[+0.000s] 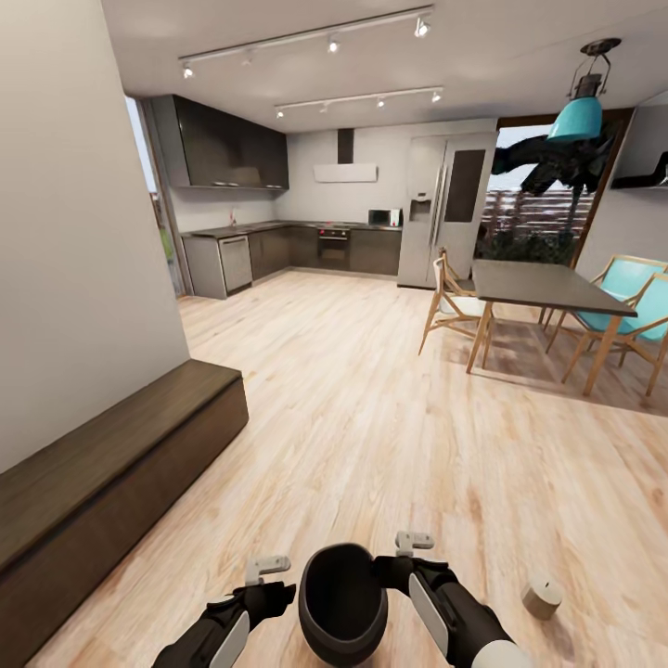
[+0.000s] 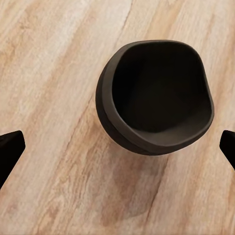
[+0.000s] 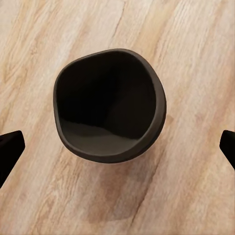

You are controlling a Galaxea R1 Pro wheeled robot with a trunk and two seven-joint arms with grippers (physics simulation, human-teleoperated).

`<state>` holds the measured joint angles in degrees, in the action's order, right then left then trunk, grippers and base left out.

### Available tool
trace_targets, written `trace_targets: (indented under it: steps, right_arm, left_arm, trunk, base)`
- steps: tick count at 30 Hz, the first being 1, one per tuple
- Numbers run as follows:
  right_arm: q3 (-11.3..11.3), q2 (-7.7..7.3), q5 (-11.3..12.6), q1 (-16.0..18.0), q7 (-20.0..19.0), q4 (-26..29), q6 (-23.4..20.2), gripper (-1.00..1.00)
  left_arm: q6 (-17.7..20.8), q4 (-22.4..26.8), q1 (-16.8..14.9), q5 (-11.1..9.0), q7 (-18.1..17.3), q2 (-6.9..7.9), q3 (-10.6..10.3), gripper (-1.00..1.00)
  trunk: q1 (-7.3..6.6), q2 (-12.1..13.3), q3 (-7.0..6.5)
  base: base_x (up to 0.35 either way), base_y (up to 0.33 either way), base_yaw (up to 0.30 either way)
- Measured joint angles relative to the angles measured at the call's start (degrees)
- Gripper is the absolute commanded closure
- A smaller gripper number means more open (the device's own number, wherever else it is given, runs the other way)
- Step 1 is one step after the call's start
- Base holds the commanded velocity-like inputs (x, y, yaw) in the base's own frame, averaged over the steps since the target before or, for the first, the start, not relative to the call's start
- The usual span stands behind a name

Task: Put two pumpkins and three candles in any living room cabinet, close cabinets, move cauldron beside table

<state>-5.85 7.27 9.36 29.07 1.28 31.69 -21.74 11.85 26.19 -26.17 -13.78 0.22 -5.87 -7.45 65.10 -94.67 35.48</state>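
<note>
Both pincers stand wide apart, jaws empty. The cauldron (image 1: 342, 603), dark and empty, sits between the left gripper (image 1: 269, 568) and the right gripper (image 1: 412, 543); whether either touches it cannot be told. A pale candle (image 1: 542, 595) lies on the wood floor (image 1: 371, 417) just outside the right gripper. Beyond the left gripper runs the cabinet (image 1: 111, 473), fronts shut. Farther off, ahead of the right gripper, stands the dining table (image 1: 543, 283).

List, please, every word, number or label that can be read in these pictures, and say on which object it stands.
There is no readable text.
The cauldron, the candle and the cabinet are plain.
The fridge, oven and microwave are too small to show any label.
</note>
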Motion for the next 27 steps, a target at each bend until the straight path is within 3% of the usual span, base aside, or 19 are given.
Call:
trace_targets:
  steps: [15,27]
  right_arm:
    - [0.17,0.01,0.11,0.01,0.91,-0.68,-0.15,-1.0]
    - [0.59,-0.02,0.35,2.81,5.39,-8.48,-0.17,-1.0]
  left_arm:
    - [-0.04,0.0,0.0,-0.1,0.0,0.03,-0.17,-1.0]
    - [-0.17,0.0,0.0,-0.14,0.0,-0.03,-0.18,-1.0]
  trunk:
    - [3.3,-6.02,2.69]
    - [5.93,-10.83,4.85]
  base:
    - [0.0,0.0,0.0]
    - [0.0,0.0,0.0]
